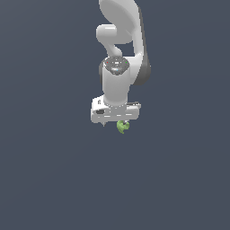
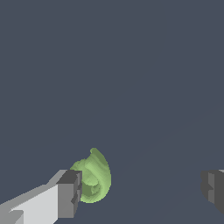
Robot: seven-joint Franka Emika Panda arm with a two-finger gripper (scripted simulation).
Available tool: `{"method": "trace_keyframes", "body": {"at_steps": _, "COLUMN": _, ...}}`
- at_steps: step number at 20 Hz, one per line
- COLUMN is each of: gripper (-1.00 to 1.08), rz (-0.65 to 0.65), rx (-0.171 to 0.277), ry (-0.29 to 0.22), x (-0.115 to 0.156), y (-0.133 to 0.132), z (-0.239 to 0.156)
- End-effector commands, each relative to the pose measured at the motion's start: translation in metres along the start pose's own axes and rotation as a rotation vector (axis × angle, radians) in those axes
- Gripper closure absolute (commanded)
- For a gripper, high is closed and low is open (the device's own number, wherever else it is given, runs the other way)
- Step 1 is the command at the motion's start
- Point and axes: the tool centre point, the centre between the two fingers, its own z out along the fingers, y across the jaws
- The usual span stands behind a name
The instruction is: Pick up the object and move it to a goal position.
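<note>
The object (image 1: pixel 122 127) is a tiny lime-green lumpy thing just below the white hand in the exterior view. In the wrist view the object (image 2: pixel 92 177) sits inside the jaws, right against one grey finger pad (image 2: pixel 69 194), while the other pad (image 2: pixel 213 188) stands far from it. My gripper (image 2: pixel 142 192) is open wide and is not closed on the object. In the exterior view the gripper (image 1: pixel 114 123) points down, with the object toward its side on the exterior view's right. I cannot tell whether the object rests on the ground.
The white arm (image 1: pixel 119 49) rises above the hand toward the top of the exterior view. All around is plain dark grey-blue ground (image 1: pixel 54 170) with no other objects.
</note>
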Motion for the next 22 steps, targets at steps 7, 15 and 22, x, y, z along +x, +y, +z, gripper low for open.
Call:
{"method": "trace_keyframes", "body": {"at_steps": 7, "gripper": -0.92, "rz": -0.163, "rx": 0.002, "ry": 0.001, "x": -0.013, "y": -0.012, "z": 0.018}}
{"method": "trace_keyframes", "body": {"at_steps": 15, "gripper": -0.92, "rz": -0.406, "rx": 0.008, "ry": 0.004, "x": -0.034, "y": -0.03, "z": 0.042}}
{"method": "trace_keyframes", "body": {"at_steps": 22, "gripper": -0.92, "rz": -0.584, "rx": 0.014, "ry": 0.009, "x": -0.051, "y": -0.044, "z": 0.058}}
